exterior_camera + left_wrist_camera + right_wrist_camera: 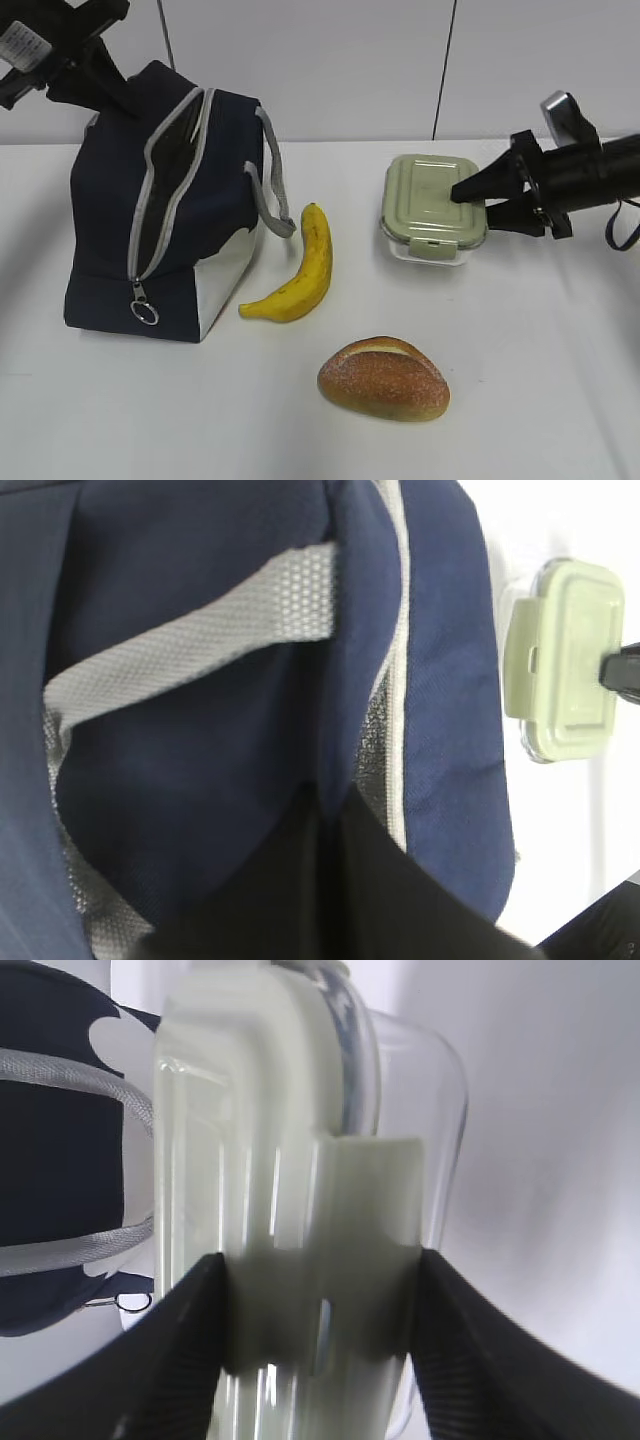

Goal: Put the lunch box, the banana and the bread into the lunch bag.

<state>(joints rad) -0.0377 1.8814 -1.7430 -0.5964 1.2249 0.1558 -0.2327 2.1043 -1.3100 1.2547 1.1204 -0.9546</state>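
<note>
The navy lunch bag stands at the left, its zipper open. My left gripper is at its top rear corner; in the left wrist view the fingers are pinched together on the blue fabric beside the opening. The sage-lidded lunch box is held just off the table at the right. My right gripper is shut on its right edge, one finger on the lid and one under the rim, as the right wrist view shows. The banana lies beside the bag. The bread lies at the front middle.
The bag's grey handle hangs toward the banana, and the zipper ring pull hangs at the bag's front. The white table runs back to a white wall.
</note>
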